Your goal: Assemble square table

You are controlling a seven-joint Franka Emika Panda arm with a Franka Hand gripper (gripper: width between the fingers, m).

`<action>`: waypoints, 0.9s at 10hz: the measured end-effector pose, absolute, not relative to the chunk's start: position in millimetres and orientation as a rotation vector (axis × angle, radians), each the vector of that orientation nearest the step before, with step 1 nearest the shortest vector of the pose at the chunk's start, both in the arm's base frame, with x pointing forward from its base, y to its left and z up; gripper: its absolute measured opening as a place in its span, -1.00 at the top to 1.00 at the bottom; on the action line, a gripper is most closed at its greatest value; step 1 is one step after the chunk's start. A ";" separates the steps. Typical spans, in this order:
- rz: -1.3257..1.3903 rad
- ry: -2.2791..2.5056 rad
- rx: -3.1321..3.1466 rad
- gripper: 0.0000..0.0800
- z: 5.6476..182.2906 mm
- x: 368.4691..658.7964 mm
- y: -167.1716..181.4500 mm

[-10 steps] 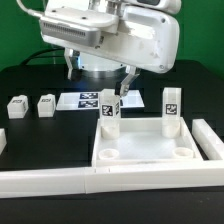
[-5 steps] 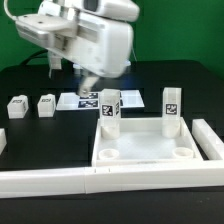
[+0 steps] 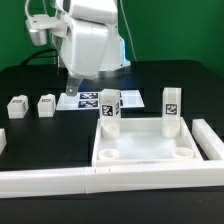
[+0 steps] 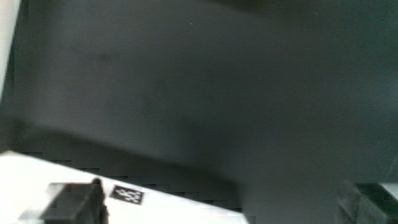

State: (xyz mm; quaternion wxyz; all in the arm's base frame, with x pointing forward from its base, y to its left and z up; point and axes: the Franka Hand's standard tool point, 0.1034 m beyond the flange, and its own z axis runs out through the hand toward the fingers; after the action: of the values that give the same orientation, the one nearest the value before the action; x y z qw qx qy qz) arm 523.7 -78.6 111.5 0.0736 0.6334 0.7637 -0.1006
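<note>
The white square table top [image 3: 145,150] lies at the centre-right of the exterior view. Two white tagged legs [image 3: 110,110] [image 3: 172,108] stand upright in its far corner sockets. Two more legs [image 3: 17,106] [image 3: 46,104] lie loose on the black table at the exterior view's left. My gripper [image 3: 70,88] hangs above the table behind the loose legs, apart from every part. In the wrist view the gripper [image 4: 222,205] is open and empty, with dark fingers [image 4: 71,205] at the frame edges. A white surface with a small tag [image 4: 128,194] shows by one finger; I cannot tell which part it is.
The marker board [image 3: 88,100] lies flat behind the table top, just below my gripper. The long white L-shaped rail [image 3: 60,182] runs along the front and up the exterior view's right side [image 3: 212,140].
The arm has swung from above the table top's far edge toward the exterior view's left. The parts have not moved.
</note>
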 end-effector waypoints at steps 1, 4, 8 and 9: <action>-0.288 2.248 1.959 -0.62 109.5 521.4 -80.6; -0.295 1.936 2.311 -0.62 95.2 476.0 -129.3; -0.282 1.605 2.582 -0.62 89.0 458.7 -142.7; -0.276 1.521 2.629 -0.62 88.6 458.6 -141.9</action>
State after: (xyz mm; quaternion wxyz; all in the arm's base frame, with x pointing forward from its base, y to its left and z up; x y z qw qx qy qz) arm 458.6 -141.9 88.6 0.0457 0.8611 0.4982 -0.0904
